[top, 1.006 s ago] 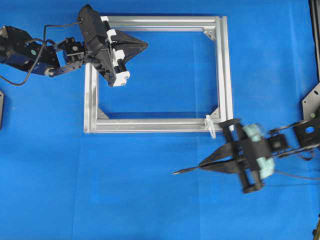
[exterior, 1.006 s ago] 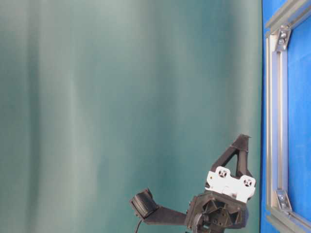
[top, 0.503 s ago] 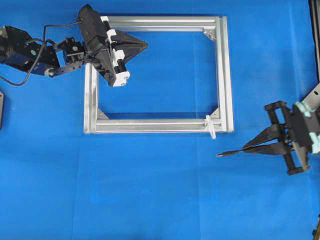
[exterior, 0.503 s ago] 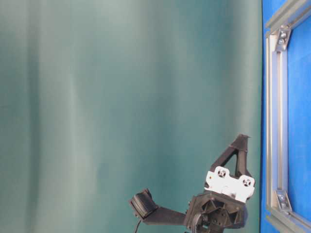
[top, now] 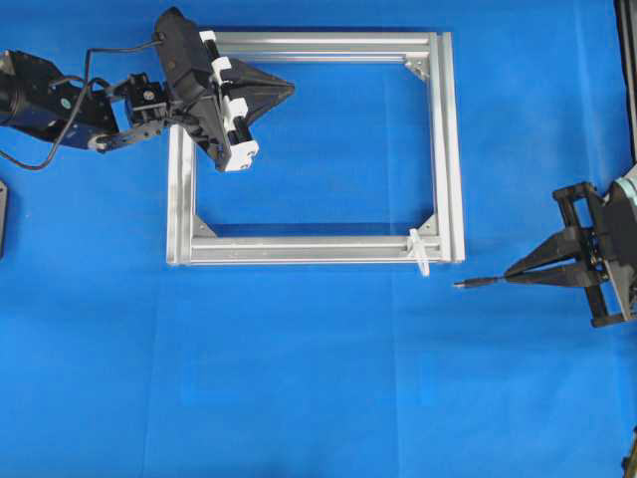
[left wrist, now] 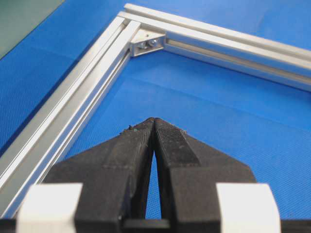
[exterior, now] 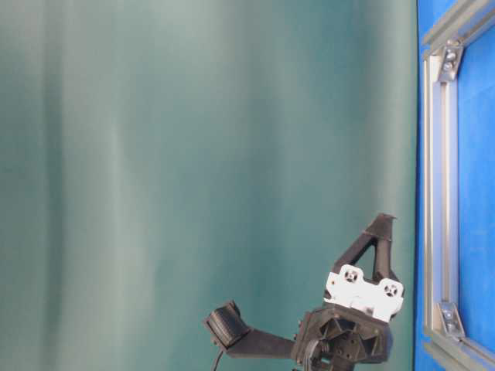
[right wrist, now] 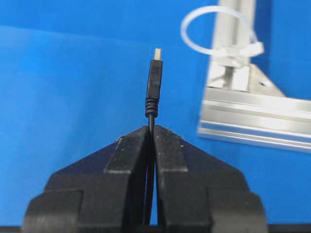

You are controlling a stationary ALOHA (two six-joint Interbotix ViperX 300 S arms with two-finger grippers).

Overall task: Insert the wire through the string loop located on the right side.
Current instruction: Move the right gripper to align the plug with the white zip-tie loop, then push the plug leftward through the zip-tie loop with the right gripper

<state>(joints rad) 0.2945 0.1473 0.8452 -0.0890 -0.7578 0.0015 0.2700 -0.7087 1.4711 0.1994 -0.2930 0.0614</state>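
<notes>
Right gripper pinches the wire behind its plug, right of the string loop; steer the tip squarely into the loop's opening.

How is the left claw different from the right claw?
The right claw pinches the wire, with the plug poking out in front; the left claw pinches nothing. The left claw hangs over the frame, at its top left corner; the right claw sits outside the frame, off to the right, pointing toward the loop. Both are black and shut tight.
</notes>
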